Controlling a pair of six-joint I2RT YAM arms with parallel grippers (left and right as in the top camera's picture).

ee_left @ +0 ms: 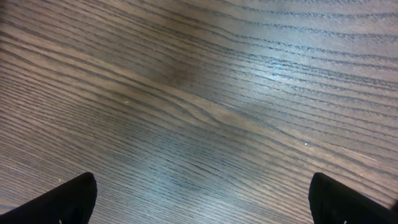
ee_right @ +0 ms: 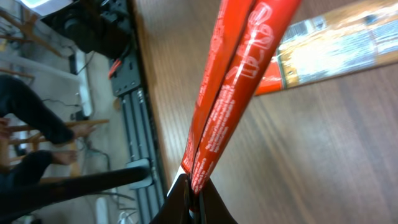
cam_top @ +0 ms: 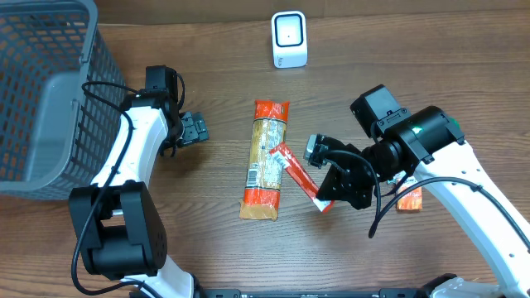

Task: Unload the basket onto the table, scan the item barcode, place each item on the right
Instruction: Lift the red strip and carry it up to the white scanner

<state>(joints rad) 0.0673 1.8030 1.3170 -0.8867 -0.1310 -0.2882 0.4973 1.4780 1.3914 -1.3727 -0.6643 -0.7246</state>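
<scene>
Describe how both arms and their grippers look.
The left arm and right arm have white rounded shells, black joints and loose black cables. A green light shows on the right one. The left gripper and right gripper are black, two-fingered.

Two slim arms: left arm of glossy white moulded shell segments (cam_top: 124, 157), right arm of the same white shells (cam_top: 468, 186). Jointed with bulky black cylindrical motor housings (cam_top: 116, 228). Strung with thin black cables (cam_top: 373, 228), looped loosely beside the links. Small green light (cam_top: 418, 129) on the right arm's black upper joint. Angular black left gripper (cam_top: 197, 128), matching black right gripper (cam_top: 325, 199). Matt black, rounded fingertips (ee_left: 68, 200).
</scene>
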